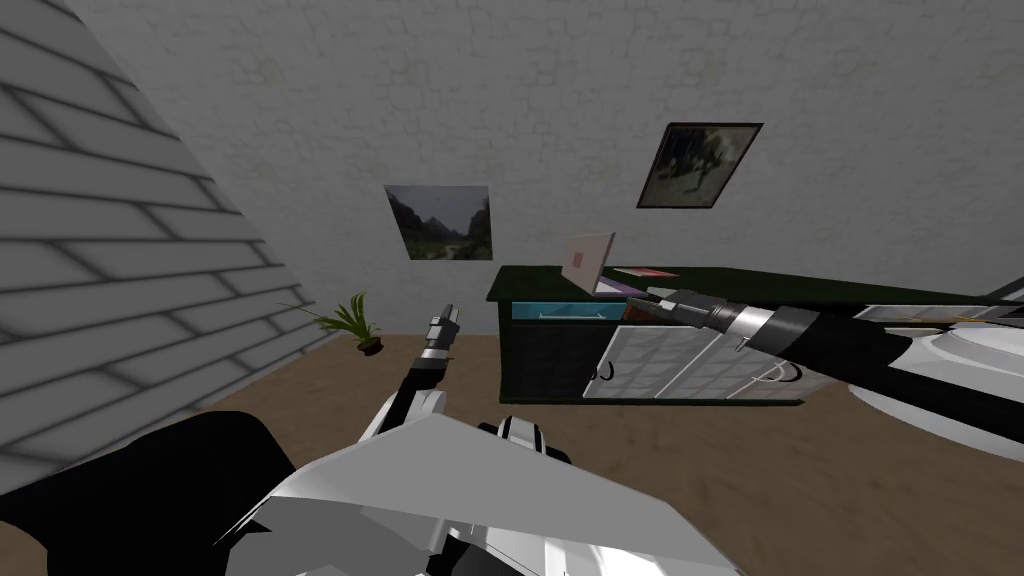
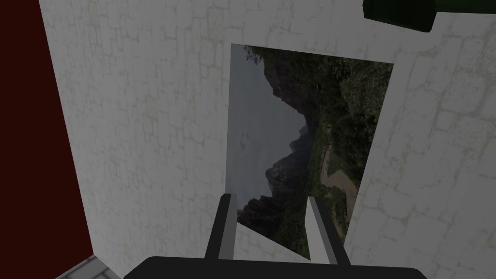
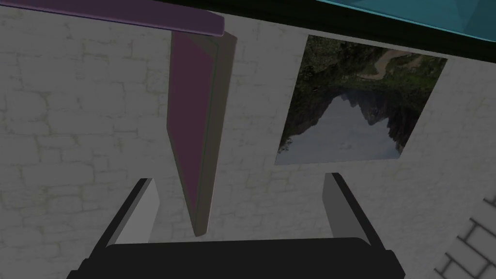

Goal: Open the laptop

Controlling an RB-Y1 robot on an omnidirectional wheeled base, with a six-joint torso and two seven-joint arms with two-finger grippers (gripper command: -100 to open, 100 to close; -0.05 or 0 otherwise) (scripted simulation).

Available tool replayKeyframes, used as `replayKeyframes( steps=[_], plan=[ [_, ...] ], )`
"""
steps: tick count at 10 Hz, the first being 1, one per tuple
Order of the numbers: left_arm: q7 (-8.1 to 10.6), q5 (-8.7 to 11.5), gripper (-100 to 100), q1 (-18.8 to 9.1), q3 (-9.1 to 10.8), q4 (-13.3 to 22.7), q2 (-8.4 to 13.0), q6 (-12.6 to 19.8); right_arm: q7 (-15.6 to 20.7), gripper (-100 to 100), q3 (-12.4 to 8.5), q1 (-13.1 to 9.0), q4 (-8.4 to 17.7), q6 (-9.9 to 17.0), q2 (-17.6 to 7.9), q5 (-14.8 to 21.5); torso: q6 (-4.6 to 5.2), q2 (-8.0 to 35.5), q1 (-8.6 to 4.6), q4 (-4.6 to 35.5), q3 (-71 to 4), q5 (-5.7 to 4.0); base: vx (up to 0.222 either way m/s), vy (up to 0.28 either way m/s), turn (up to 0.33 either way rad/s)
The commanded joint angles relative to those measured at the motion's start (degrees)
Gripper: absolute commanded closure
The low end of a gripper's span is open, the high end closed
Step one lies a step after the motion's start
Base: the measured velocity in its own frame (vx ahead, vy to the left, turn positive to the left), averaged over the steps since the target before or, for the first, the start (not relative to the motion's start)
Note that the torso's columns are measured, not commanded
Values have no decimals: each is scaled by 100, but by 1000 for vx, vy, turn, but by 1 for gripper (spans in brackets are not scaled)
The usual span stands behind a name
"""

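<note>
The laptop (image 1: 590, 263) stands open on the left end of a dark green cabinet (image 1: 760, 283), its pale lid raised. My right arm reaches in from the right, and the right gripper (image 1: 641, 297) hovers just beside the laptop's base. In the right wrist view the lid (image 3: 196, 131) shows edge-on with a purple inner face, joined to the base (image 3: 121, 12). Its free end lies between the open fingers of the right gripper (image 3: 242, 210), touching neither. My left gripper (image 1: 447, 318) is held up left of the cabinet, its fingers (image 2: 225, 227) apart and empty.
The cabinet has white doors (image 1: 690, 365) and a teal drawer (image 1: 565, 309) beneath the laptop. A red flat thing (image 1: 645, 272) lies on its top. A potted plant (image 1: 355, 322) sits on the floor to the left. The white round shape at the right is part of my right arm.
</note>
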Motion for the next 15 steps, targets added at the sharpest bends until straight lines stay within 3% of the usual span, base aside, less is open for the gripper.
replayKeyframes(
  steps=[1,6,8,15],
  plan=[
    [0,0,0,1,0,0,0,0,0,-100,-62,-21,153,77,-448,85,2,-4,9,-1,-3,3,27,49,-47],
    [0,0,0,0,0,0,0,0,-17,-100,-209,-74,647,266,-1331,318,-1,-1,7,0,-1,3,31,65,-62],
    [0,0,0,0,0,0,0,0,-17,-100,-209,-74,647,266,-1513,318,-1,0,6,0,0,2,20,38,-26],
    [0,0,0,0,0,0,0,0,-57,-100,-357,-122,1251,505,-2646,598,-1,-2,8,-1,-2,3,28,52,-64]
  ],
)
